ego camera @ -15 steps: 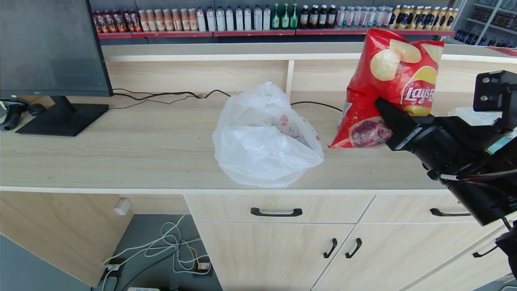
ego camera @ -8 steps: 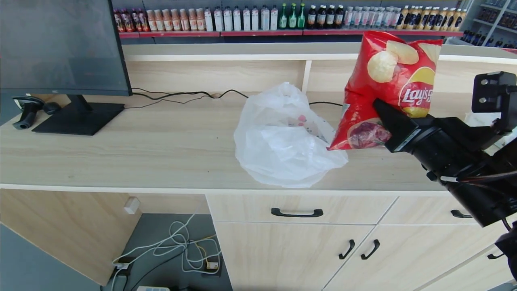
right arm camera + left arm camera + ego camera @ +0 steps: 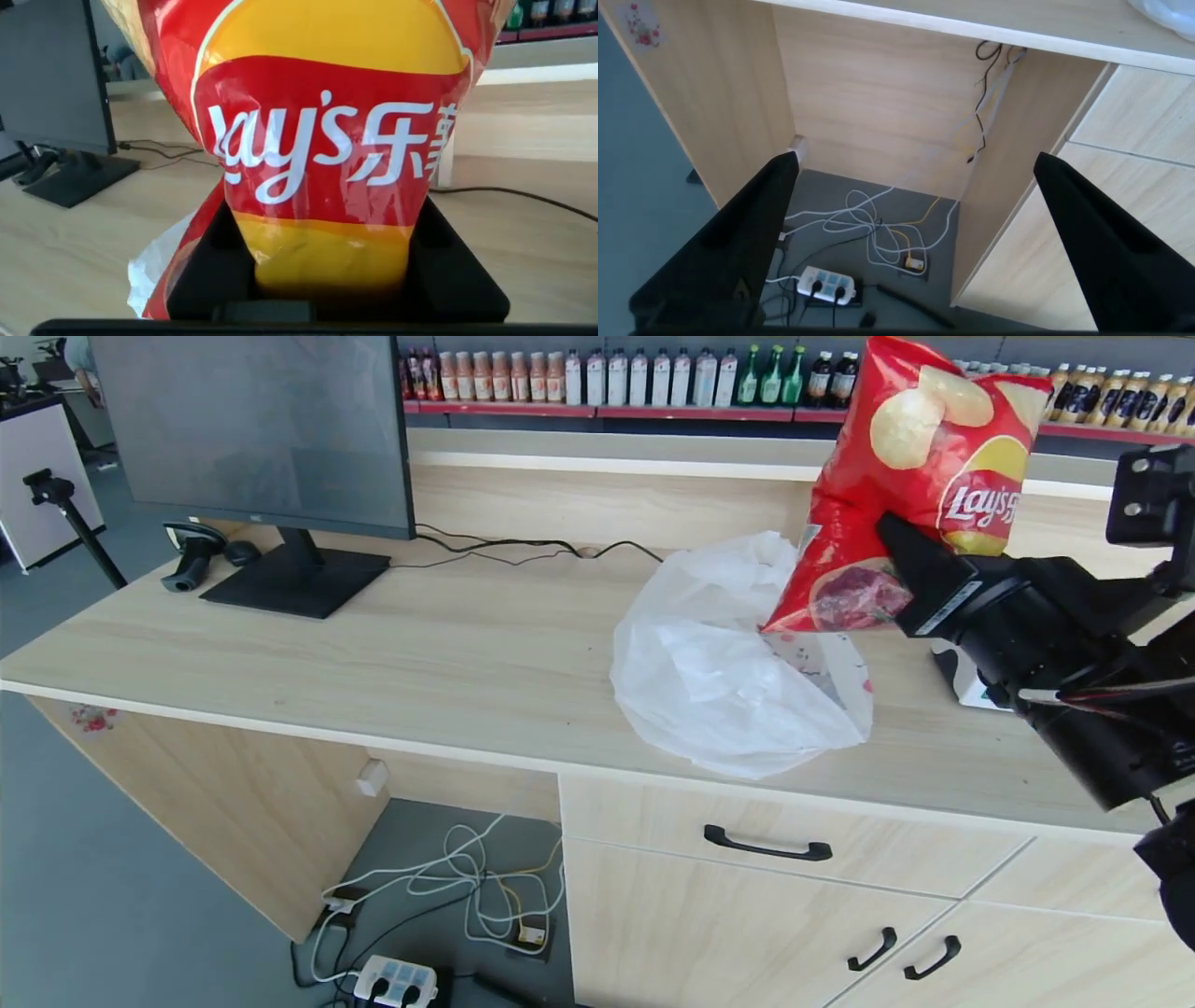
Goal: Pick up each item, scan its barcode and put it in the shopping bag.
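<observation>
My right gripper (image 3: pixel 910 583) is shut on a red bag of chips (image 3: pixel 910 476), held upright in the air above the right side of the counter, mostly to the right of the white plastic shopping bag (image 3: pixel 738 663). In the right wrist view the chip bag (image 3: pixel 327 140) sits squeezed between the black fingers (image 3: pixel 210 261). The shopping bag lies crumpled on the counter near its front edge. A handheld barcode scanner (image 3: pixel 187 555) rests at the far left beside the monitor stand. My left gripper (image 3: pixel 915 243) hangs open just above counter height, with nothing between its fingers, facing the floor under the counter.
A dark monitor (image 3: pixel 257 439) on a black stand is at the counter's back left, with cables (image 3: pixel 523 546) running behind it. A small white box (image 3: pixel 962 677) lies on the counter right of the bag. Drawers and a power strip (image 3: pixel 397 980) are below.
The whole head view has shifted, so the camera moved. The chip bag in my right gripper now hangs closer to the shopping bag, still mostly to its right.
</observation>
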You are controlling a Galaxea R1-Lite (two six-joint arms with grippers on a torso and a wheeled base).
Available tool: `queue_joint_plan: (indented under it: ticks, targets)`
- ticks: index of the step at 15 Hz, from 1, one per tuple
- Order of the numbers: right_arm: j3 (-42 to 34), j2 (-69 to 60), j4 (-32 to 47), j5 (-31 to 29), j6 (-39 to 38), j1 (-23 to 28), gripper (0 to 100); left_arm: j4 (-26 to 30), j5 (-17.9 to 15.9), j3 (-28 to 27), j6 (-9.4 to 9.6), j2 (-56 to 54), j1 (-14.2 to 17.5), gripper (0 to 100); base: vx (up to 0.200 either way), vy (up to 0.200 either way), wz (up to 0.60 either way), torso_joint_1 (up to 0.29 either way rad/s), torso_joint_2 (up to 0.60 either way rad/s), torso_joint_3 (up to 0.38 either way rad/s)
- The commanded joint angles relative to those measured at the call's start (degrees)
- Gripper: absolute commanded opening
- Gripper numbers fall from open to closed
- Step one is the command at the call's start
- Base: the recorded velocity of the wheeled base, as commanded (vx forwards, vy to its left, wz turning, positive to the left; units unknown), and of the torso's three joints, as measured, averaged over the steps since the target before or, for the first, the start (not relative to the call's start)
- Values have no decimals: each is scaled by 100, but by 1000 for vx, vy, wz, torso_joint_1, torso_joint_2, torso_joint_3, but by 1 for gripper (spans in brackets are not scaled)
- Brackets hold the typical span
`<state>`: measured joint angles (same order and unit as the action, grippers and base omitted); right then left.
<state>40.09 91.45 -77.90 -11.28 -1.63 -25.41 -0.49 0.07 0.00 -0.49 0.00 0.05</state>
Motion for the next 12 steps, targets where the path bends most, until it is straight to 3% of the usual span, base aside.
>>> queue_joint_plan:
  ticks: [1, 6, 8, 12]
  targets:
    - [886, 285, 258, -525, -74, 27, 0, -4, 1, 0, -4, 0, 4, 100, 0, 0, 0, 0, 0, 0]
    - [2134, 1199, 1154, -1808, -1050, -395, 0, -4, 1, 0, -4, 0, 4, 100, 0, 0, 0, 0, 0, 0]
    - [2240, 1445, 1286, -2274, -1348, -500, 0, -4, 1, 0, -4, 0, 4, 100, 0, 0, 0, 0, 0, 0]
    - [2196, 1648, 1391, -2537, -1744, -747, 0, -4, 1, 0, -4, 0, 4, 100, 0, 0, 0, 0, 0, 0]
